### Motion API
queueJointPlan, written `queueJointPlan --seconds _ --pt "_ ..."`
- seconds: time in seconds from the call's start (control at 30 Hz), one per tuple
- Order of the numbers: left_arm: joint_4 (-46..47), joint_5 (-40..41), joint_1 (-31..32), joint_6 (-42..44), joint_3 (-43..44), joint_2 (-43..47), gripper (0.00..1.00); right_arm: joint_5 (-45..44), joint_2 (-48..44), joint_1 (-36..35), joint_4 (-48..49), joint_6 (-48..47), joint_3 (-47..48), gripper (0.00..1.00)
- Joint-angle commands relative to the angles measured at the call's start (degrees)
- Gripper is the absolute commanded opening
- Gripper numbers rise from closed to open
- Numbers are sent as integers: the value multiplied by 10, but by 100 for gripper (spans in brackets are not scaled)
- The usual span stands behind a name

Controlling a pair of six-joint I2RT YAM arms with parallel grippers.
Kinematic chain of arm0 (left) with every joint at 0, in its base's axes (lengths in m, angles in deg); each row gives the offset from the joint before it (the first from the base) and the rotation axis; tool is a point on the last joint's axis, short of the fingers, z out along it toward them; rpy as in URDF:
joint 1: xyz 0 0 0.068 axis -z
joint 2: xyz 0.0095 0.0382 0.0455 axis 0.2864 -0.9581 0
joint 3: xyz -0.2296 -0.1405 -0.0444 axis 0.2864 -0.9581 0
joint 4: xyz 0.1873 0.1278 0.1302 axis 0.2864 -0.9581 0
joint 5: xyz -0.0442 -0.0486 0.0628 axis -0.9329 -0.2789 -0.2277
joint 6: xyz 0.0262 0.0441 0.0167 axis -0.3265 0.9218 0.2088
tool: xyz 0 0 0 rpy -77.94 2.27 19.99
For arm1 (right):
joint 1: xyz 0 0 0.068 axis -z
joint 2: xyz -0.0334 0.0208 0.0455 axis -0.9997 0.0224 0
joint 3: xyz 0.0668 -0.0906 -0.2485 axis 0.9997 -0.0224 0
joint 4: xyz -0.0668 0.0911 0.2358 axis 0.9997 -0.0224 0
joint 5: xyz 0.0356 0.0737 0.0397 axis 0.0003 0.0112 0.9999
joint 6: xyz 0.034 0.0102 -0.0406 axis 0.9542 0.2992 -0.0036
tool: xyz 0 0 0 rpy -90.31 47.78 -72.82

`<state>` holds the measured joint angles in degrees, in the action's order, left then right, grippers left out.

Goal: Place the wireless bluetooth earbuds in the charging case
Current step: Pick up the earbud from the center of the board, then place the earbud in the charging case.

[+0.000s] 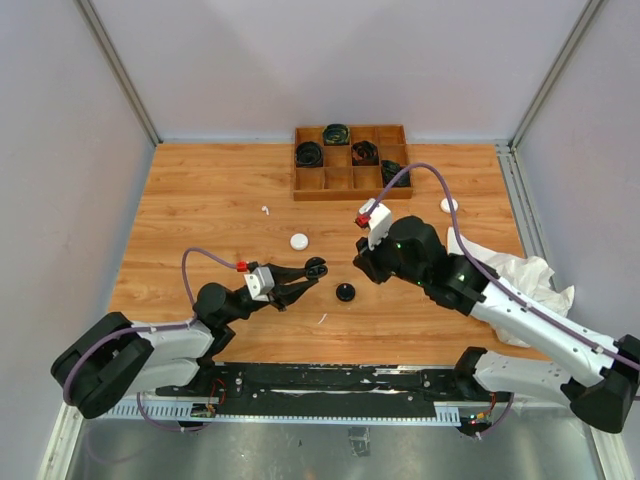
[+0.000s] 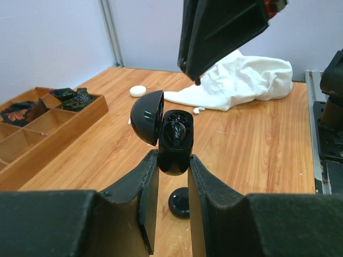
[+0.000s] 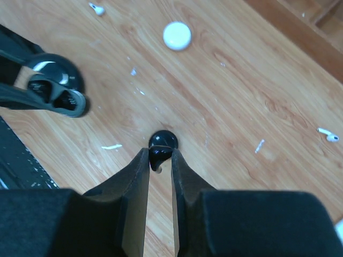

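My left gripper (image 2: pixel 174 162) is shut on an open black charging case (image 2: pixel 174 140), held upright above the table with its lid (image 2: pixel 147 116) swung to the left. A dark earbud sits in its well. In the top view this case (image 1: pixel 315 268) is at the left gripper's (image 1: pixel 303 274) tip. My right gripper (image 3: pixel 159 156) is shut on a small black earbud (image 3: pixel 159 154) and hovers right of the case (image 3: pixel 53 92), above a closed black case (image 3: pixel 163 139) on the table. In the top view the right gripper (image 1: pixel 360 266) faces the left one.
A white case (image 1: pixel 299 241) and a second one (image 1: pixel 449 205) lie on the table. White earbuds lie loose (image 3: pixel 97 8) (image 3: pixel 328 135) (image 2: pixel 199 110). A wooden tray (image 1: pixel 350 190) of dark cloth bundles stands at the back. A white cloth (image 1: pixel 515 275) lies right.
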<state>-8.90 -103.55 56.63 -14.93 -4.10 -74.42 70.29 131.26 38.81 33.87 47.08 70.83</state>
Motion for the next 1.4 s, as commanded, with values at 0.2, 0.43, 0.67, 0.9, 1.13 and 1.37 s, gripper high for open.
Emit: queueJointPlan --seconds 0.2,0.43,0.67,0.9,1.13,1.37 --pt "99 -9 12 -9 28 -40 0 -39 -85 -85 211 31 -88 15" --pt "106 -1 19 -20 29 -38 0 -25 -81 -109 292 29 -107 15" --pt "91 4 22 -25 33 -31 0 -11 -58 -119 315 30 -103 15" --pt "90 6 22 -35 36 -26 0 -11 -37 -123 317 30 -101 16" --pt "89 12 22 -41 36 -25 0 1 -21 -127 308 29 -92 16" --pt "90 20 22 -56 38 -23 0 -1 -13 -132 307 28 -93 16"
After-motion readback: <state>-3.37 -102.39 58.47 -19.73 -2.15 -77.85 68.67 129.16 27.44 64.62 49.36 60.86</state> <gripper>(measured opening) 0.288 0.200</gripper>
